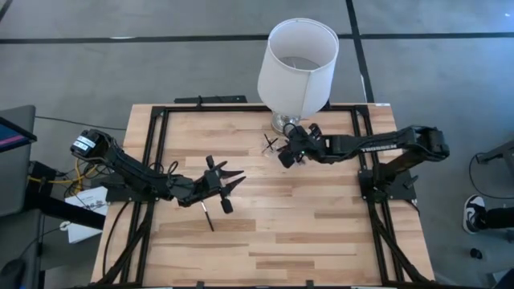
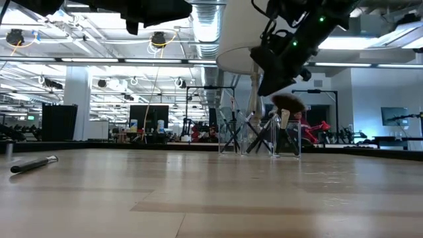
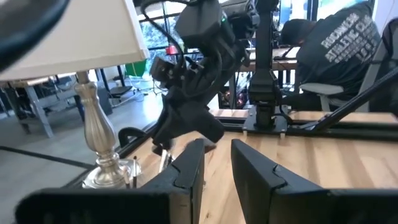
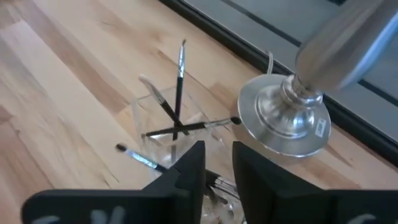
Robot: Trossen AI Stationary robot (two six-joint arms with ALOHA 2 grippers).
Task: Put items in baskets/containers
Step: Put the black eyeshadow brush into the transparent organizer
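A clear plastic container (image 4: 171, 121) stands on the table by the lamp's base. Several slim dark brushes (image 4: 180, 81) lean crossed inside it. In the low view a brush with a fluffy brown head (image 2: 289, 102) stands head up in the container (image 2: 261, 139). My right gripper (image 4: 217, 152) hovers just above that container (image 1: 271, 144), fingers a narrow gap apart and nothing between them. One dark brush (image 1: 208, 217) lies flat on the wood, near and slightly left of my left gripper (image 1: 233, 181). That gripper is raised, empty, and its fingers (image 3: 186, 168) stand slightly apart.
A lamp with a white shade (image 1: 297, 56) and a silver base (image 4: 286, 121) stands at the far edge, right beside the container. Another brush (image 4: 140, 158) leans inside the container. Black frame rails (image 1: 157, 160) run along the table's sides. Bare wood lies toward the near edge.
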